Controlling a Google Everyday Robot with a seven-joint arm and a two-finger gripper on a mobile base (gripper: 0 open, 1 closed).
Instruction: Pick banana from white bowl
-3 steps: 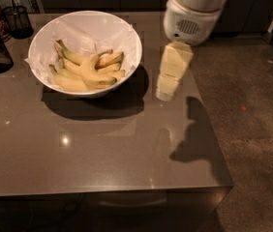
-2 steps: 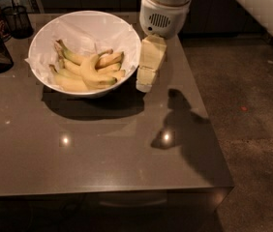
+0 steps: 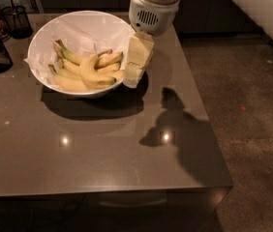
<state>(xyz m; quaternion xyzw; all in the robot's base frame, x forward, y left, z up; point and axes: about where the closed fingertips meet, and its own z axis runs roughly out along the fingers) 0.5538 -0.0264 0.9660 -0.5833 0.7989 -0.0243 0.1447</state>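
Bananas [image 3: 85, 71] are lying in a loose bunch inside the white bowl [image 3: 36, 45], resting on the crumpled paper lining [image 3: 89, 32], with their stem ends pointing toward the bowl's back-left side. They're filling mostly the front and right half of the bowl.

Gripper [image 3: 132, 76] is hanging down right at the bowl's right rim, tip pointing down and tilted a bit, its pale cream end overlapping the rim just beside the nearest banana tips. It's spread wide open, though it's reading as one pale block from this angle. Also can't say if it's actually touching a banana or the rim. It isn't visibly carrying anything. The round white wrist housing [image 3: 151, 13] with the vent grille is sitting above it, behind the bowl's right edge.

The bowl is standing on a glossy grey table [image 3: 102, 158]. The arm's shadow [image 3: 177, 129] is falling on the tabletop to the front-right of the bowl. A dark wire-mesh cup [image 3: 16, 19] is standing behind and left of the bowl.
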